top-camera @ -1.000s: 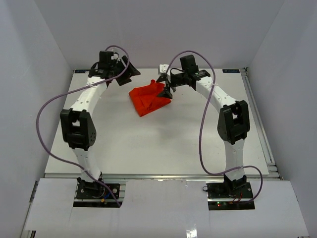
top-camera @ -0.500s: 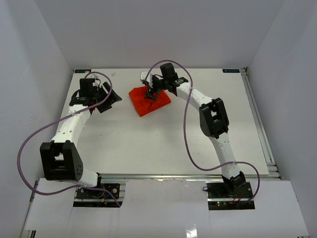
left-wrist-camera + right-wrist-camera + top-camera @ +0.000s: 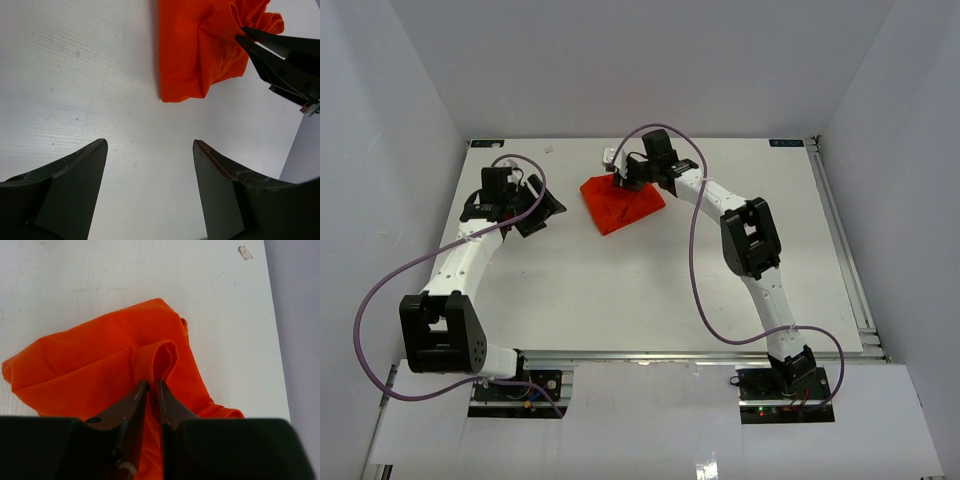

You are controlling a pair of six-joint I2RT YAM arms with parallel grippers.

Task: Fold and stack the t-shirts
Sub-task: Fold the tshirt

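An orange-red t-shirt [image 3: 620, 202] lies crumpled in a rough wedge at the back middle of the white table [image 3: 650, 290]. My right gripper [image 3: 622, 183] sits on its far edge, shut on a raised fold of the t-shirt [image 3: 160, 355]. My left gripper [image 3: 542, 211] hovers to the left of the cloth, open, with bare table between its fingers [image 3: 75, 170]. The left wrist view shows the t-shirt [image 3: 200, 50] ahead of it, with the right gripper's fingers [image 3: 280, 65] pinching the cloth from the right.
A small white scrap [image 3: 245, 252] lies on the table beyond the shirt. Grey walls enclose the table on three sides, and a metal rail [image 3: 845, 240] runs along its right edge. Purple cables loop from both arms.
The right gripper moved left onto the shirt's far edge and closed on a fold. The left arm swung away from the back, down and left, jaws staying open.
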